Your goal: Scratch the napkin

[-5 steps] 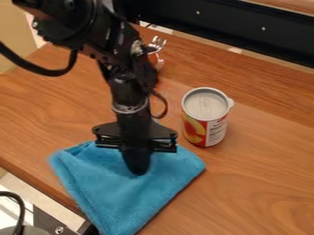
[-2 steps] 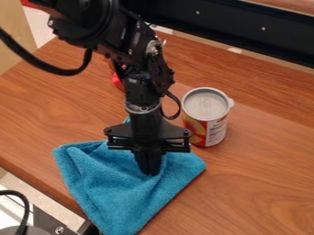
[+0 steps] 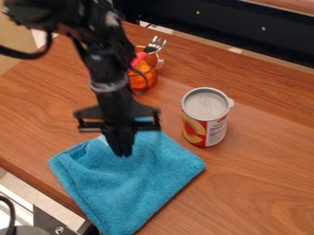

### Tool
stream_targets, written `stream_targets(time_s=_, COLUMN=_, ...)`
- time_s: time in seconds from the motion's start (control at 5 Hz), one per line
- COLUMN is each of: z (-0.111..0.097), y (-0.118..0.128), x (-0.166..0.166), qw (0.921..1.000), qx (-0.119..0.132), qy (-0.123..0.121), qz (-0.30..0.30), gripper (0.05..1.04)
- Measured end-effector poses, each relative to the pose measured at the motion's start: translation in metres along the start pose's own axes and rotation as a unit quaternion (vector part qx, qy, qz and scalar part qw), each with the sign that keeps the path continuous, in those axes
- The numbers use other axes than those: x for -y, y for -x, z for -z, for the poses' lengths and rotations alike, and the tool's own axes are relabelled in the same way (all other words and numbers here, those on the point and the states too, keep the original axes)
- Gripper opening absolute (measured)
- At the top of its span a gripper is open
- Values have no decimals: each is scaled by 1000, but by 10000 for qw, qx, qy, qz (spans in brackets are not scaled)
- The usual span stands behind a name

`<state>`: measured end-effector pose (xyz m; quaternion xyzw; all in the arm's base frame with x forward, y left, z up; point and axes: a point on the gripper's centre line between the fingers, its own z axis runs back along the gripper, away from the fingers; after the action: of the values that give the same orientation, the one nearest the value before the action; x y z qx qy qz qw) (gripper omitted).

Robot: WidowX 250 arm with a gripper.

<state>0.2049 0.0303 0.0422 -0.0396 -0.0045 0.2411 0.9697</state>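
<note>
Compared with a moment ago, the black arm (image 3: 105,59) is swinging up and left in the view, and the gripper (image 3: 120,153) is sliding back over the cloth instead of poking at its middle. More of the orange cup is showing now, too.

Going big to small: the wooden table (image 3: 264,183) is holding everything up. The blue napkin (image 3: 131,188), the thing to scratch, is lying flat near the front edge, probably so the tips are getting a broad patch to rub.

Claw's looking narrow, tips drawn together, nothing visible between them. Makes sense imo, since it's scratching rather than grabbing. Can't tell if it's actually touching right now.

The can (image 3: 205,126) is standing upright just beside the napkin, so a wide stroke is risking a bump. That orange cup (image 3: 142,81) is sitting farther back, and the fork (image 3: 140,57) is leaning at it, likely just stored there.
</note>
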Motion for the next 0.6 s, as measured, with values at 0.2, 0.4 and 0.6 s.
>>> stream_targets(time_s=0.2, z=-14, y=-4, x=-11, qw=10000, qx=-87, qy=26, qz=-25, gripper=52)
stream_targets(time_s=0.4, z=-20, y=-5, x=-13, qw=9997, qx=-176, qy=55, qz=-134, gripper=72)
stream_targets(time_s=0.6, z=-39, y=-10, x=-13, qw=9984, qx=-135, qy=291, qz=-468, gripper=207)
